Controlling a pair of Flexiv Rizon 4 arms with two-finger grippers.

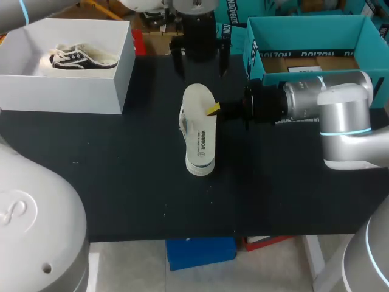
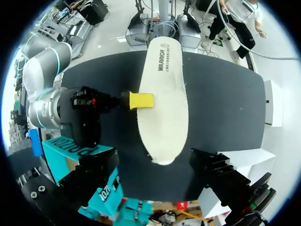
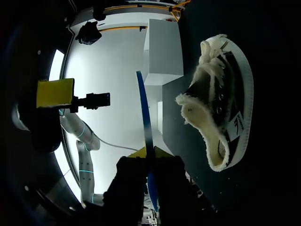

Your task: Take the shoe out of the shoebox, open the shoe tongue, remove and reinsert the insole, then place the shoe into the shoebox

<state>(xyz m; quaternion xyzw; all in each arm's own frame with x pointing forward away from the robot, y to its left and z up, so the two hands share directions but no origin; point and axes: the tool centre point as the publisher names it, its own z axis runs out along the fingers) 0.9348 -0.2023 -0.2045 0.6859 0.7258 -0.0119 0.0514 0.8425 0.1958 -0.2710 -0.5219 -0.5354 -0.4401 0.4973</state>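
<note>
Cream insole [image 1: 199, 131] clamped in right gripper [image 1: 214, 110] above the shoe [image 3: 225, 117] — left gripper [image 1: 200, 61] with jaws apart

**Insole [image 1: 199, 121] held over mid-table [image 1: 121, 194], a box behind on either side**

The right gripper [image 1: 214, 110] clasps the insole's right edge, and the left gripper [image 1: 200, 63] hangs behind it. The shoe [image 3: 221, 117] lies on the table beneath the insole. Behind-left stands the left shoebox [image 1: 73, 94] with a second shoe [image 1: 76, 58] inside, and behind-right the right shoebox [image 1: 304, 27].
</note>
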